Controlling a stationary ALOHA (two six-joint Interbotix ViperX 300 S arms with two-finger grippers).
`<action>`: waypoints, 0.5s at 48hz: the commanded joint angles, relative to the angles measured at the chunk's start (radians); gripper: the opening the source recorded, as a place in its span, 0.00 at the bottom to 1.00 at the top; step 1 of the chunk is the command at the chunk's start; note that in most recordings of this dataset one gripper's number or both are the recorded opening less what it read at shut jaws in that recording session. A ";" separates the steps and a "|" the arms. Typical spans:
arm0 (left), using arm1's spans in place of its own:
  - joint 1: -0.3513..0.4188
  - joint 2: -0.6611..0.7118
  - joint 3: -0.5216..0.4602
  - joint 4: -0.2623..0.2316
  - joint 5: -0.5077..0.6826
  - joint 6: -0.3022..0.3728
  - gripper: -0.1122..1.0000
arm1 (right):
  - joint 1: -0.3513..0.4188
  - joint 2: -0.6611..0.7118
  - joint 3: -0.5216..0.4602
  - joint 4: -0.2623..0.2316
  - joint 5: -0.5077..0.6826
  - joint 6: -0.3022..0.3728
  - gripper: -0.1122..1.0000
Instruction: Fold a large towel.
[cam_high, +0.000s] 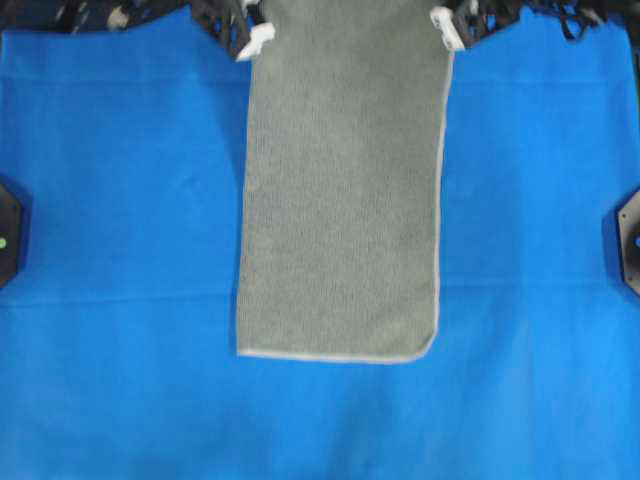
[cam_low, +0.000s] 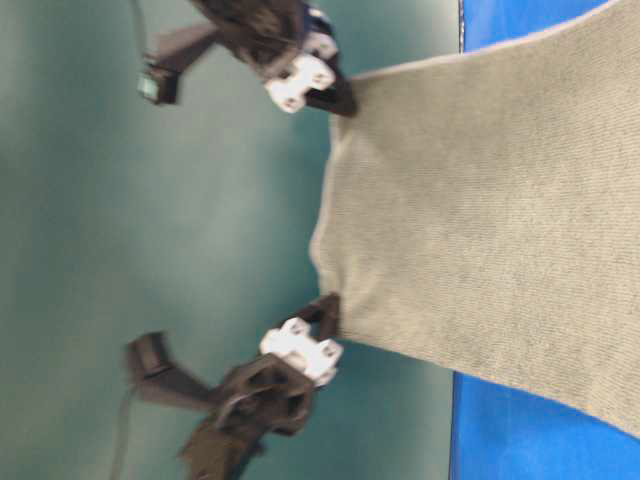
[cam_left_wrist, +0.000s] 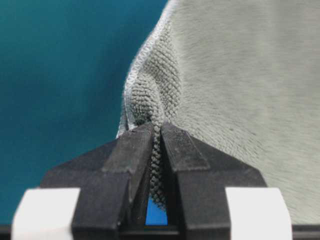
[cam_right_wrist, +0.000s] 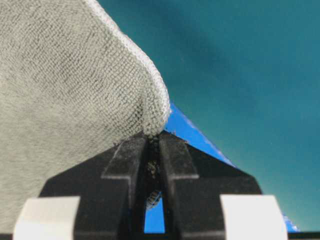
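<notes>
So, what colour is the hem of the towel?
Pale, off-white hem on the grey-green towel; clearest in the overhead view.

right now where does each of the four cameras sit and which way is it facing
Overhead: above, facing down at the large towel on the blue cloth surface; both grippers at top edge.
Table-level: low, picture turned sideways; both arms holding the lifted towel edge.
Left wrist: along the left gripper, shut on a towel corner.
Right wrist: along the right gripper, shut on the other corner.
Shared: the towel shows in all views.
</notes>
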 joint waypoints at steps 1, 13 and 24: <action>-0.040 -0.098 0.015 0.002 0.005 0.026 0.13 | 0.044 -0.101 0.008 0.000 0.032 0.003 0.16; -0.193 -0.245 0.172 -0.006 0.012 0.031 0.13 | 0.225 -0.308 0.114 0.012 0.130 0.032 0.16; -0.380 -0.362 0.325 -0.008 0.023 -0.130 0.13 | 0.451 -0.405 0.195 0.031 0.192 0.129 0.16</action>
